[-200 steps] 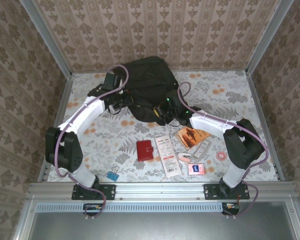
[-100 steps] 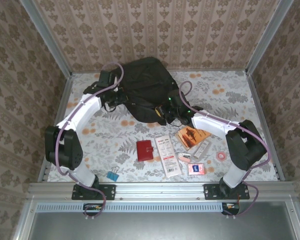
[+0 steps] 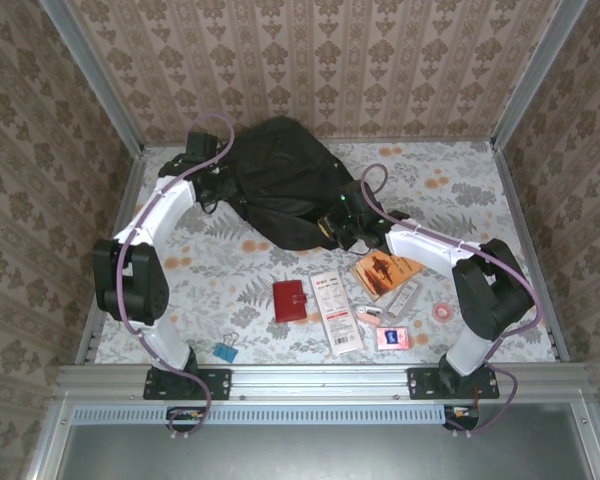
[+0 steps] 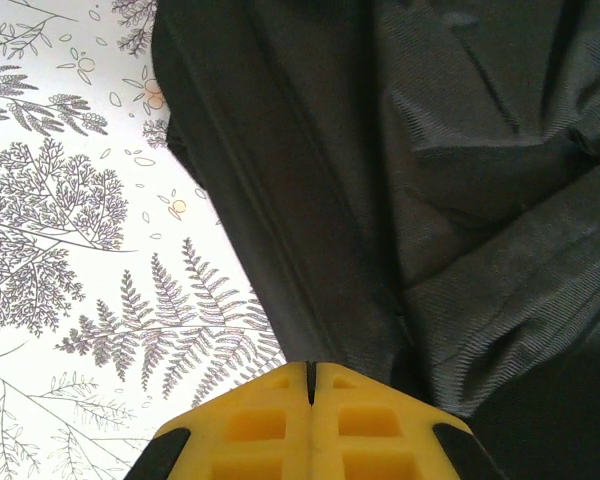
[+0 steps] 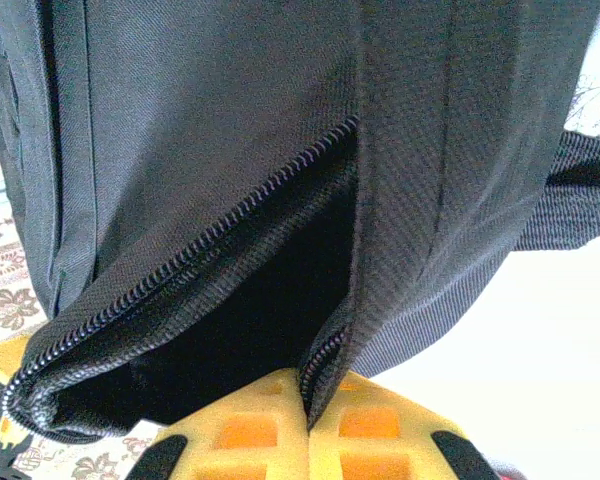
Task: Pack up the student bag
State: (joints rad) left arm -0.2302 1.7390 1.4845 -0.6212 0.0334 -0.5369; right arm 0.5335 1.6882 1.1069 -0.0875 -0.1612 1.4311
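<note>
Black twill-weave student bag (image 5: 230, 120), seemingly rounded

A robotics lab test cell, dressed to look like a home.
3 flat panels of beige damask wallpaper (image 3: 380, 60) stood as walls inside bare aluminium posts (image 3: 90, 75). A floral-printed sheet (image 3: 230, 270) covered the table. 2 robot arms, left (image 3: 155, 215) and right (image 3: 430, 243), were bolted to a metal rail (image 3: 320, 378) along the near edge, with purple cables (image 3: 220, 125) looping off them.

Red wallet (image 3: 290, 300) beside a white slip (image 3: 337, 312) (blue clip (image 3: 225, 352) apart).
</note>
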